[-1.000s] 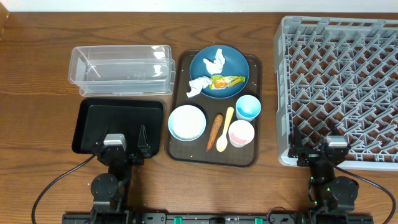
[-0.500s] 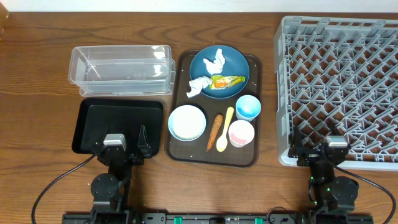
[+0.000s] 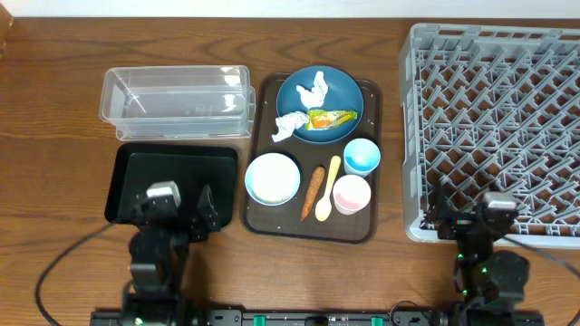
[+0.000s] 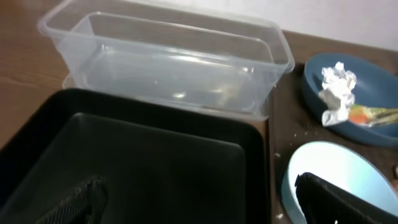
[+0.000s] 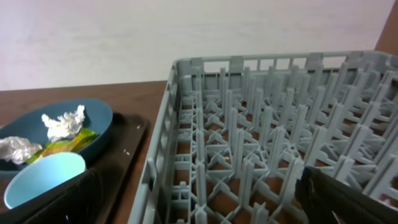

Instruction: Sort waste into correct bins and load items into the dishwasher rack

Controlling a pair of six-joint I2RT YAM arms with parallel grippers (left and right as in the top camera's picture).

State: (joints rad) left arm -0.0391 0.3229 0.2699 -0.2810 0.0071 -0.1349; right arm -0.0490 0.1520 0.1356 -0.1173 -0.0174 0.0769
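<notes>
On the brown serving tray [image 3: 372, 226] a dark blue plate [image 3: 344, 91] holds two crumpled tissues [image 3: 314, 86] and a yellow-orange wrapper [image 3: 331, 118]. In front of it lie a white bowl [image 3: 272, 177], an orange stick [image 3: 314, 190], a yellow spoon [image 3: 328, 190], a light blue cup [image 3: 362, 156] and a pink cup [image 3: 352, 194]. The clear tub [image 3: 174, 101] and the black tray [image 3: 172, 172] are at the left, the grey rack [image 3: 498, 109] at the right. My left gripper [image 3: 172, 217] [image 4: 199, 208] is open over the black tray's near edge. My right gripper [image 3: 471, 222] [image 5: 199, 205] is open over the rack's near-left corner.
The clear tub [image 4: 168, 59] and the black tray [image 4: 137, 149] hold nothing. A few white specks lie on the serving tray [image 4: 298, 127] beside the plate. The wall stands behind the rack [image 5: 267, 124]. Bare wood table surrounds everything.
Both arms have shifted slightly from their earlier pose, the left turning a little in place, the right a little right. Nothing on the table has moved.
</notes>
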